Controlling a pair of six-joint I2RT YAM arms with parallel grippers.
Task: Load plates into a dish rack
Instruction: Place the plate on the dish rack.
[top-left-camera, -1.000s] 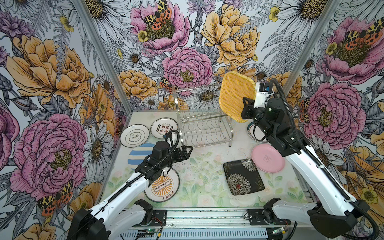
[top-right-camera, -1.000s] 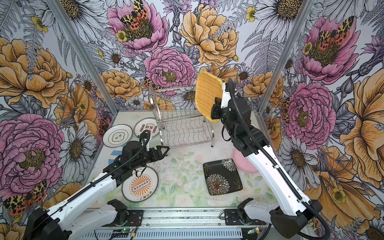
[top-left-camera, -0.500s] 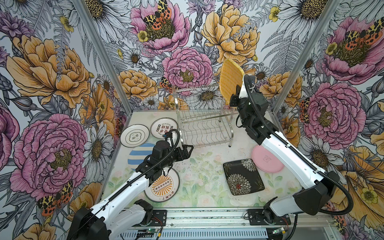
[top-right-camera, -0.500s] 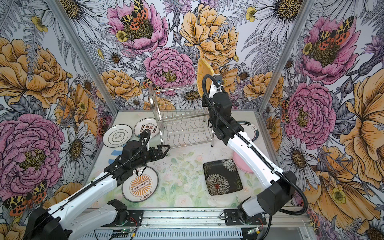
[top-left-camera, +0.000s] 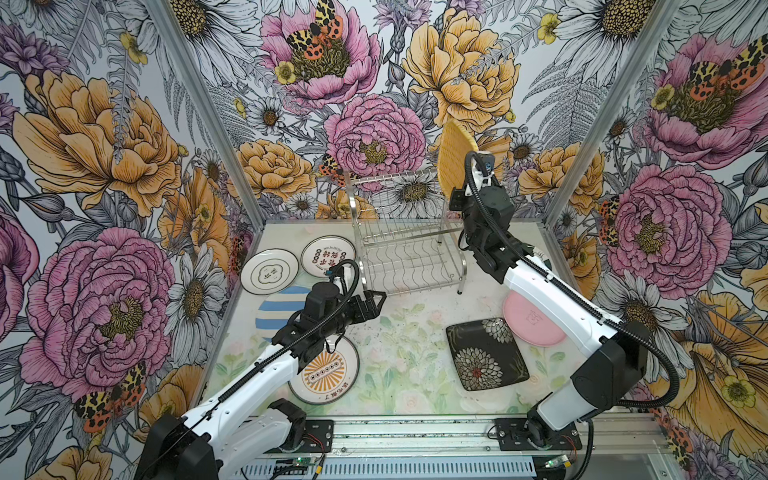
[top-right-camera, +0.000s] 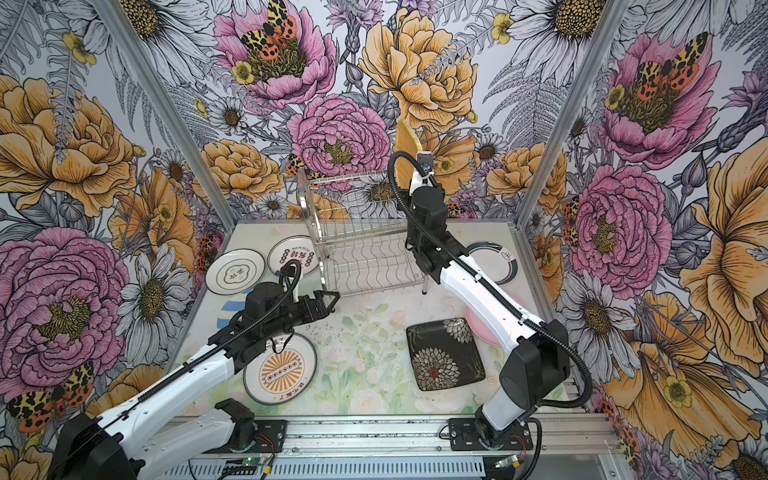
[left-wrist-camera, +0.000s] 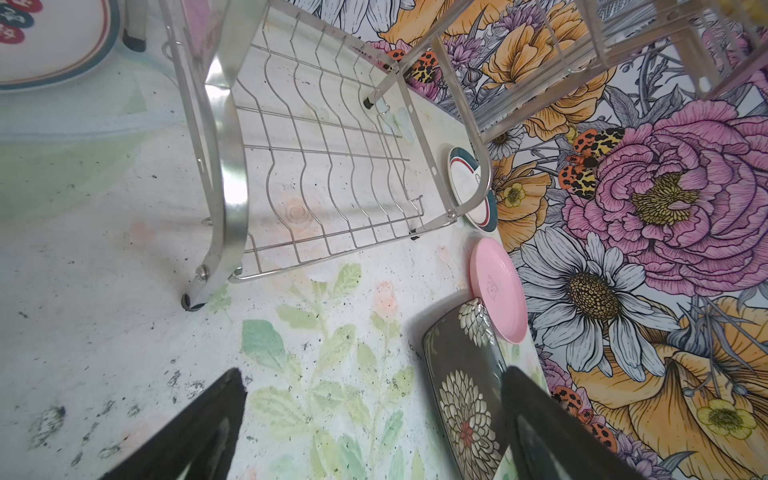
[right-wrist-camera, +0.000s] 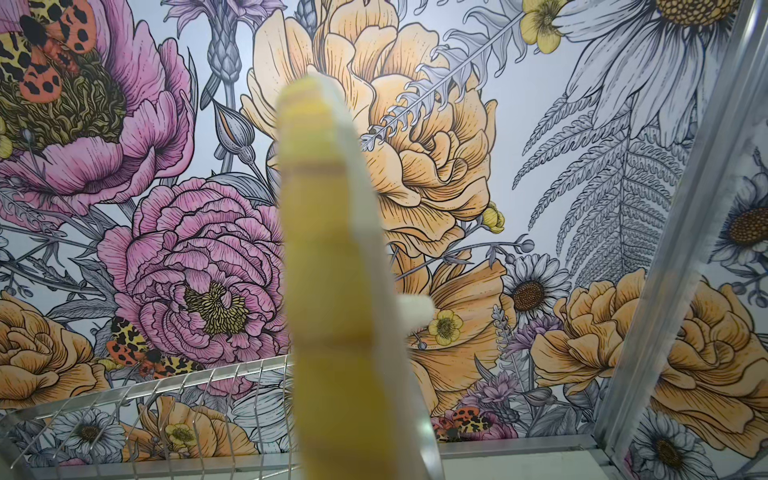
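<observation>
**Held on edge, not yet racked**

Floral wallpaper (top-left-camera: 124, 166) encloses a pale, flower-printed desk (top-left-camera: 399, 357). The chrome dish rack (top-left-camera: 407, 249) stands at its back. The right end effector (top-left-camera: 459, 195) clamps the woven-look yellow plate (top-left-camera: 453, 153) on edge above the rack's top tier; the left end effector (top-left-camera: 376, 301) gapes wide, empty.

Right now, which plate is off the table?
The yellow woven-look plate, held on edge by the right gripper near the top of the dish rack; the others lie flat.

The left arm (top-left-camera: 266, 370) hides part of the blue-striped plate (top-left-camera: 276, 308) and the far edge of the sunburst plate (top-left-camera: 332, 374). The right arm (top-left-camera: 552, 299) covers part of the pink plate (top-left-camera: 525, 328). In the right wrist view the yellow plate (right-wrist-camera: 336, 291) is blurred, edge-on.
</observation>
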